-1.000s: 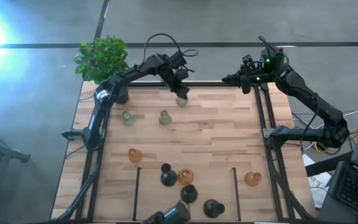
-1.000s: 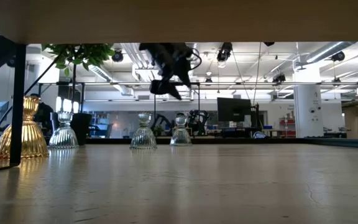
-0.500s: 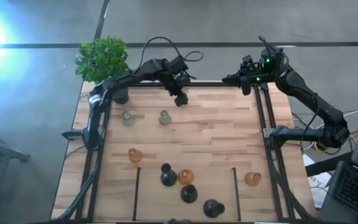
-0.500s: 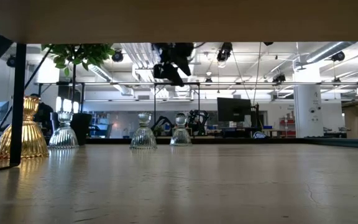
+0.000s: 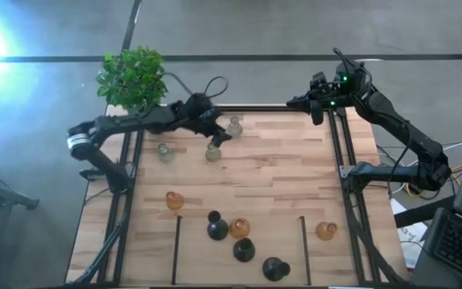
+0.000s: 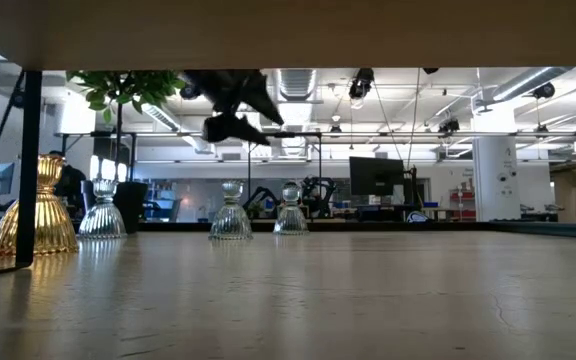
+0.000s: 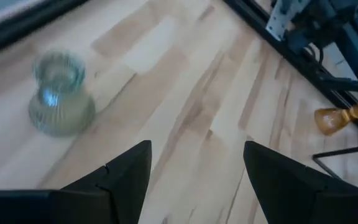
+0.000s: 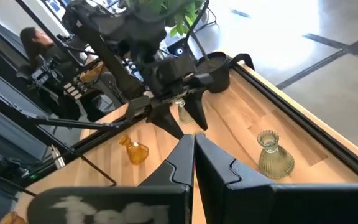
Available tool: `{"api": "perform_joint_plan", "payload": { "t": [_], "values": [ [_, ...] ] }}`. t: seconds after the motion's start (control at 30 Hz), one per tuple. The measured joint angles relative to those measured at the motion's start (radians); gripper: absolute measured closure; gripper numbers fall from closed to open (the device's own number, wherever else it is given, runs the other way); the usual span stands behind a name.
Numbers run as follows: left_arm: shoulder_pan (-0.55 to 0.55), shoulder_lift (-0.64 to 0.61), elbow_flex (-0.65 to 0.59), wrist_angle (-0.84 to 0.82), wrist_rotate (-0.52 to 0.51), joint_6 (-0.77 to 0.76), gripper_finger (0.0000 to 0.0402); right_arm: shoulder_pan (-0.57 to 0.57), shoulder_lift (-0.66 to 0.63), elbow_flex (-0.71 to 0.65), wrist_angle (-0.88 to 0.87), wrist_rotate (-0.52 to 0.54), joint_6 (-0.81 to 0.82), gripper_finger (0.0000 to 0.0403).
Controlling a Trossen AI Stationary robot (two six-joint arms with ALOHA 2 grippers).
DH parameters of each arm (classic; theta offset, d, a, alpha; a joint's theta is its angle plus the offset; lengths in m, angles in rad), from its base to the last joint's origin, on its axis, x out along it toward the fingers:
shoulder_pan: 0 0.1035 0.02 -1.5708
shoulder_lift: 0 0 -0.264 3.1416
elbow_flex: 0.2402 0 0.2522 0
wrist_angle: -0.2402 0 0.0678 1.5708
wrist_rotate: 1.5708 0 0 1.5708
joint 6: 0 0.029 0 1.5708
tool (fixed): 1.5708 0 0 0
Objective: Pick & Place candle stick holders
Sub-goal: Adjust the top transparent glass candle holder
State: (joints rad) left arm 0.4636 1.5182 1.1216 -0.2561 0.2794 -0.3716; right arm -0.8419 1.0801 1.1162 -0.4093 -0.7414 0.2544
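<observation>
Evidently the step in hand is reaching for one of the pale green-grey ribbed glass candle stick holders along the far edge of the pale wooden counter (image 5: 279, 160), and doing it well is a matter of line-up. Starting at the far left corner, a leafy green plant in a black pot (image 5: 132, 75) stands on the counter. Next comes one pale holder (image 5: 164, 151) near the left edge, then a second pale holder (image 5: 212, 152), and a third pale holder (image 5: 234, 126) close to the far edge. The left gripper (image 5: 217, 135) hangs between these last two, above the counter, fingers spread wide and empty; its wrist view shows a ribbed holder off to one side of the fingers rather than between them. It should centre over the narrow neck before descending, fingers kept wide, closing only once the neck sits squarely between them, since a nudge could topple it. Amber-orange and black holders (image 5: 227, 229) cluster near the near edge. At the far right corner, the right gripper (image 5: 293, 103) waits with fingers closed, holding nothing.
</observation>
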Motion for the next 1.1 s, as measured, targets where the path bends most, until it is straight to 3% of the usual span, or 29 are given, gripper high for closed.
{"api": "perform_joint_plan", "payload": {
  "t": [0.13, 0.33, 0.57, 0.77, 0.93, 1.1],
  "values": [
    [-0.005, -0.048, -0.146, 0.164, -0.126, -0.024, 0.0142, 0.0, 0.0, -0.013, 0.0, 0.0, -0.024, 0.0394],
    [-0.029, -0.026, -0.233, 0.361, -0.48, 0.037, 0.0163, 0.005, 0.0, -0.035, 0.0, 0.001, -0.027, 0.0394],
    [-0.066, 0.049, -0.222, 0.427, -0.526, 0.0, 0.0269, 0.007, 0.0, -0.038, 0.001, -0.024, -0.044, 0.0394],
    [-0.11, 0.1, -0.209, 0.451, -0.682, -0.016, 0.0385, 0.007, 0.002, -0.038, 0.0, -0.053, -0.072, 0.0394],
    [-0.153, 0.178, -0.213, 0.557, -0.789, -0.042, 0.0397, 0.007, 0.002, -0.038, 0.0, -0.053, -0.085, 0.0394],
    [-0.189, 0.262, -0.213, 0.696, -0.834, 0.016, 0.0399, 0.007, 0.002, -0.038, -0.003, -0.106, -0.118, 0.0394]
  ]
}}
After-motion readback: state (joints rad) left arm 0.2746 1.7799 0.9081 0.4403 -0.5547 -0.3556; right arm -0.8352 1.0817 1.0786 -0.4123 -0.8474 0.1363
